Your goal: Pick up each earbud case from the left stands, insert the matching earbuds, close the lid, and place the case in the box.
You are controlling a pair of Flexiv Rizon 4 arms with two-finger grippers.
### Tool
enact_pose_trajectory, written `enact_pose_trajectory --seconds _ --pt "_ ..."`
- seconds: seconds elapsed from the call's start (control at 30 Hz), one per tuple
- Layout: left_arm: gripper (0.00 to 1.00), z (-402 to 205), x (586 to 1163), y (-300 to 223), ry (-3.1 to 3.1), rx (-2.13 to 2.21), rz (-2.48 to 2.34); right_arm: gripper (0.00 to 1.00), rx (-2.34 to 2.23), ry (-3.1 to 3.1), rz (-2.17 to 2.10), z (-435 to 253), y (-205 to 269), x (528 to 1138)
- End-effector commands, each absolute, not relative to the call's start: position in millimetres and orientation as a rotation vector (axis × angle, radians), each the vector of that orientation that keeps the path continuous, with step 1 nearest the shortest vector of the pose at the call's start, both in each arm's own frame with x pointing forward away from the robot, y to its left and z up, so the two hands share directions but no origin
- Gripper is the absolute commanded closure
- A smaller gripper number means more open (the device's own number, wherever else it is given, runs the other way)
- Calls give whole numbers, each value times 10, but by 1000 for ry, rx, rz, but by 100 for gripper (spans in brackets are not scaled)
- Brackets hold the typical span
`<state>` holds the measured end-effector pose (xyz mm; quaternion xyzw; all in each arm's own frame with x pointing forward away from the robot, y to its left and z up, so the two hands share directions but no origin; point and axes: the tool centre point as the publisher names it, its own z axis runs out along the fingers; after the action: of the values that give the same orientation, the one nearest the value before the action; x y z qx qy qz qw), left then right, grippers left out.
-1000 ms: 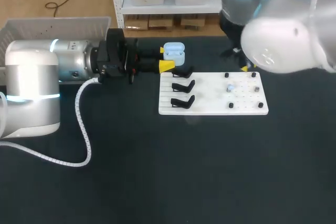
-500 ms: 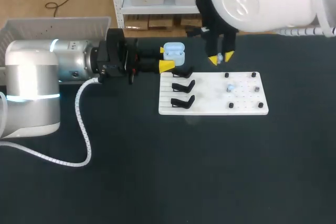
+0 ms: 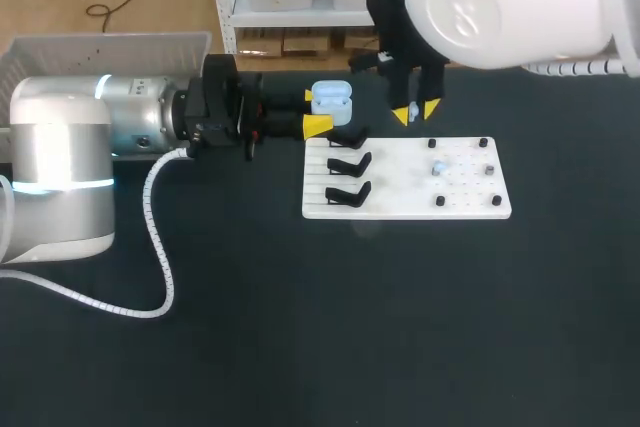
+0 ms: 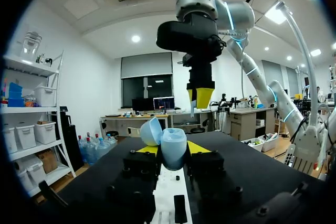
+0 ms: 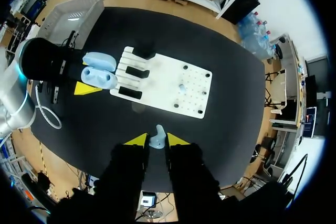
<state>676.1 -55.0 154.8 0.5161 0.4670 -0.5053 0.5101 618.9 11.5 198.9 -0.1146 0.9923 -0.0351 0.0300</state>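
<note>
My left gripper [image 3: 315, 110] is shut on a light blue earbud case [image 3: 332, 99], held level beyond the board's back left corner with its lid open. In the left wrist view the case [image 4: 172, 148] sits between the yellow tips, lid [image 4: 149, 131] tipped back. My right gripper [image 3: 415, 113] hangs fingers-down just to the right of the case, over the back edge of the white board [image 3: 405, 202]. It is shut on a small light blue earbud [image 5: 157, 138]. Another earbud [image 3: 438, 168] rests on the board's pegged right half.
Three black stands [image 3: 348, 162] line the board's left side, with nothing on them. A white basket [image 3: 100, 47] sits at the table's back left, behind my left arm. Dark tabletop surrounds the board.
The right arm has swung in from the far right, bringing its gripper up beside the held case, then a little further left and back. The left arm and case have stayed still.
</note>
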Motion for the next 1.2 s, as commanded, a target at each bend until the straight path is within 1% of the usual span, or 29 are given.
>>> enact_pose_trajectory --seconds 0.03,0.13,0.43,0.5,0.57,0.77,1.2 --pt "100 1540 6757 -550 1122 1241 -1214 100 -350 3053 -106 1982 102 6168" --pt "100 1540 6757 -550 1122 1241 -1214 100 -319 3054 -119 1991 139 6186" --pt "100 1540 6757 -550 1122 1241 -1214 100 65 3097 -193 2008 391 6406" --pt "100 1540 6757 -550 1122 1241 -1214 100 195 3103 -297 1995 431 6457" --pt "100 1540 6757 -550 1122 1241 -1214 100 257 3123 -238 2010 489 6475" --pt "100 1540 6757 -550 1122 1241 -1214 100 425 3094 -276 2016 570 6502" --pt "100 1528 6720 -577 1117 1233 -1210 100 457 3084 -264 2017 558 6508"
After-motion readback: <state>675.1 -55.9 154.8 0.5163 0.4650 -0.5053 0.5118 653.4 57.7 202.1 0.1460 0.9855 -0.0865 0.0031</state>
